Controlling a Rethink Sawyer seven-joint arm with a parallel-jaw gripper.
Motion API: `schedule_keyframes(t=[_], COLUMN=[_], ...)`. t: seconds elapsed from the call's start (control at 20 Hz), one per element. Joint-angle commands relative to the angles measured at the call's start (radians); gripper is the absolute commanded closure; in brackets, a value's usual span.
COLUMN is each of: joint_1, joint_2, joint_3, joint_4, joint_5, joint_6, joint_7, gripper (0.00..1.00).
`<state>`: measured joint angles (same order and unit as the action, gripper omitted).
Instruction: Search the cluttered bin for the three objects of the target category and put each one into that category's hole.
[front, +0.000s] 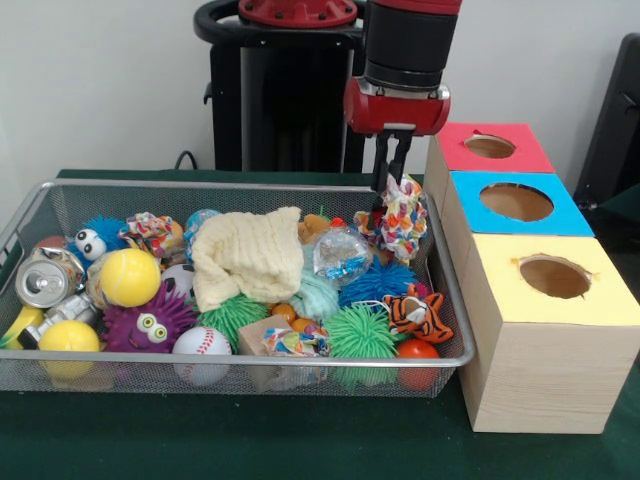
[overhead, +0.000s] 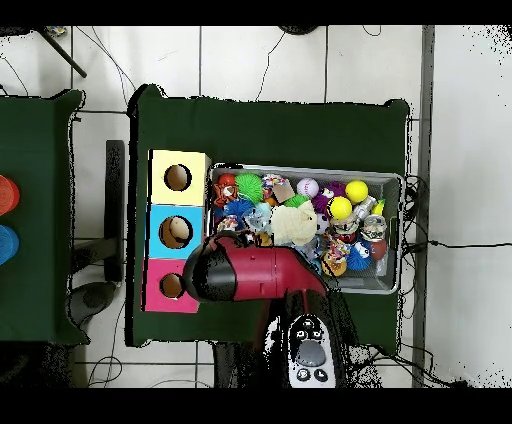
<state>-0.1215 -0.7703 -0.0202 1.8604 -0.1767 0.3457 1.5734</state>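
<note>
Above green tabletop (front: 300, 440), claw (front: 391, 178) pinches multicolored crumpled wrapper (front: 404, 218).

wire-mesh metal bin (front: 250, 196) | pale wood boxes (front: 530, 375) | waffle-knit cloth (front: 248, 255)

A dark green cloth (front: 250, 440) covers the table. Behind it stands a plain white wall (front: 100, 80). In the overhead view, a second green-covered table (overhead: 35, 200) stands apart at the picture's left, with a red round object (overhead: 6, 193) and a blue round object (overhead: 6, 245) on its edge. Thin black cables (overhead: 270, 60) lie on the white tiled floor (overhead: 465, 150).
</note>
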Motion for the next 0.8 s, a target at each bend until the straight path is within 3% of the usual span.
schedule_keyframes(t=[0.05, 0.45, 0.8], joint_1=[-0.015, -0.006, -0.011], joint_2=[-0.028, -0.065, -0.082], joint_3=[0.075, 0.078, 0.095], joint_4=[-0.002, -0.018, -0.034], joint_5=[0.047, 0.062, 0.07], joint_6=[0.123, 0.17, 0.147], joint_7=[0.109, 0.102, 0.1], gripper=[1.0, 1.0, 1.0])
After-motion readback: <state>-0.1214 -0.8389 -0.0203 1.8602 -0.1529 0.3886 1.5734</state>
